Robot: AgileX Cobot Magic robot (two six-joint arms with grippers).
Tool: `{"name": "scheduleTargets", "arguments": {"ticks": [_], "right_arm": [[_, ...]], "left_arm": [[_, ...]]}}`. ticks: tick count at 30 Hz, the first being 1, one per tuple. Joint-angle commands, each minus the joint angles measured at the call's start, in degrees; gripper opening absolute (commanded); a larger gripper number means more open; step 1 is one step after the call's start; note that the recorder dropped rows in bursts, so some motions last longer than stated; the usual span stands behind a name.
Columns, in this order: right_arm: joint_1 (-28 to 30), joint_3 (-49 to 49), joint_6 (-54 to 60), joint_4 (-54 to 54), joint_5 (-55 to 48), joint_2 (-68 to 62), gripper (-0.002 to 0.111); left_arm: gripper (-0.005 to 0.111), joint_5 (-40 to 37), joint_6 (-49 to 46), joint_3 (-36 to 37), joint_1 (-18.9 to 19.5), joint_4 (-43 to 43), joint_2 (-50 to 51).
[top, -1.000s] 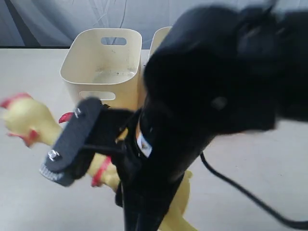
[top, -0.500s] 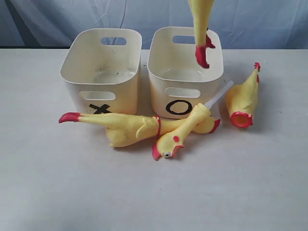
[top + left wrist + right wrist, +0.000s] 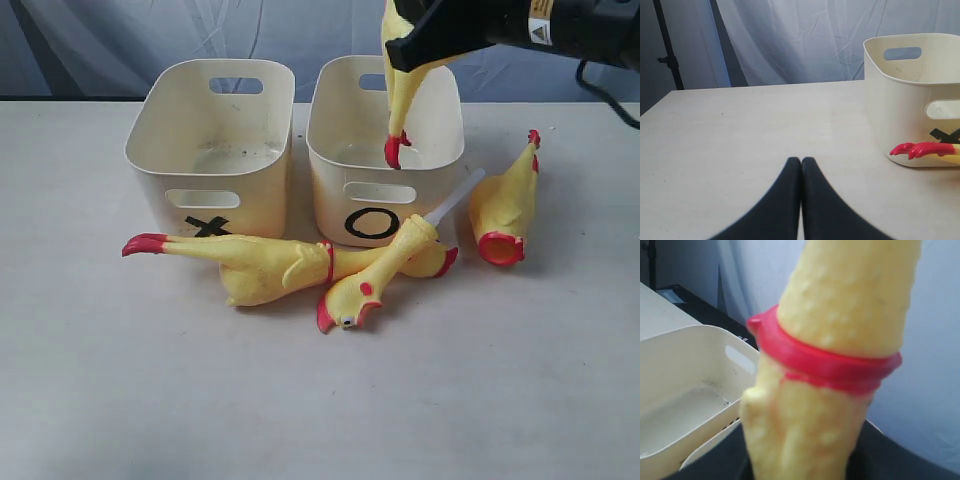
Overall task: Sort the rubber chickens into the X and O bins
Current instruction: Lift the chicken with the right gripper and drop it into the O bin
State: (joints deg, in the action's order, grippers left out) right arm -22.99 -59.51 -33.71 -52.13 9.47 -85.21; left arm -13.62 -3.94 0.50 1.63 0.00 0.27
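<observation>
My right gripper [image 3: 425, 42] is shut on a yellow rubber chicken [image 3: 402, 95], which hangs with its red feet just inside the O bin [image 3: 322, 180]. In the right wrist view the chicken's body and red neck band [image 3: 825, 360] fill the frame between the dark jaws. The X bin [image 3: 148, 130] stands left of the O bin and looks empty. A whole chicken [image 3: 255, 265] lies in front of both bins. A head piece with a white tube [image 3: 385, 270] lies across it. A headless body piece [image 3: 505, 205] lies to the right. My left gripper [image 3: 801, 161] is shut, empty, well short of the X bin [image 3: 900, 100].
A pale table [image 3: 300, 400] carries everything. A grey curtain [image 3: 100, 40] hangs behind it. A black cable [image 3: 605, 90] trails from the right arm at the top right. Red chicken feet [image 3: 915, 149] lie at the foot of the X bin in the left wrist view.
The right arm no longer blocks the exterior view. The hanging chicken has come down and slightly left, so its feet now dip into the O bin, and the gripper shows at the top.
</observation>
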Motion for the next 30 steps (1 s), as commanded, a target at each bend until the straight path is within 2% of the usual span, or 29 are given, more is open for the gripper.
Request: {"name": "scheduleTargets", "arguments": {"ticks": [1, 10, 12, 14, 15, 17, 18, 20, 24, 26, 30], "right_arm": [[2.6, -4.7, 0.7, 0.2, 7.3, -6.4, -0.001], [3.0, -11.6, 0.7, 0.2, 2.2, -17.2, -0.001], [3.0, -11.6, 0.7, 0.2, 2.1, -18.7, 0.006], [3.0, -11.6, -0.4, 0.5, 1.4, -20.0, 0.023], [3.0, -11.6, -1.0, 0.7, 1.4, -20.3, 0.045], [3.0, -11.6, -1.0, 0.8, 1.7, -20.3, 0.073], [3.0, -11.6, -1.0, 1.3, 1.9, -19.8, 0.082], [3.0, -11.6, -1.0, 1.5, 1.4, -18.6, 0.083], [3.0, -11.6, -1.0, 1.4, -1.0, -13.2, 0.066], [2.2, -10.9, -1.0, 0.9, -1.5, -9.3, 0.067], [-3.5, -1.0, -1.4, -14.4, 1.0, -0.5, 0.067]], "left_arm": [[0.0, 0.4, 0.2, -0.5, -0.2, -0.4, -0.3], [0.0, 0.4, 0.2, -0.5, -0.2, -0.4, -0.3], [0.0, 0.4, 0.2, -0.5, -0.2, -0.4, -0.3], [0.0, 0.4, 0.2, -0.5, -0.2, -0.4, -0.3], [0.0, 0.4, 0.2, -0.5, -0.2, -0.4, -0.3], [0.0, 0.4, 0.2, -0.5, -0.2, -0.4, -0.3], [0.0, 0.4, 0.2, -0.5, -0.2, -0.4, -0.3], [0.0, 0.4, 0.2, -0.5, -0.2, -0.4, -0.3], [0.0, 0.4, 0.2, -0.5, -0.2, -0.4, -0.3], [0.0, 0.4, 0.2, -0.5, -0.2, -0.4, -0.3], [0.0, 0.4, 0.2, -0.5, -0.2, -0.4, -0.3]]}}
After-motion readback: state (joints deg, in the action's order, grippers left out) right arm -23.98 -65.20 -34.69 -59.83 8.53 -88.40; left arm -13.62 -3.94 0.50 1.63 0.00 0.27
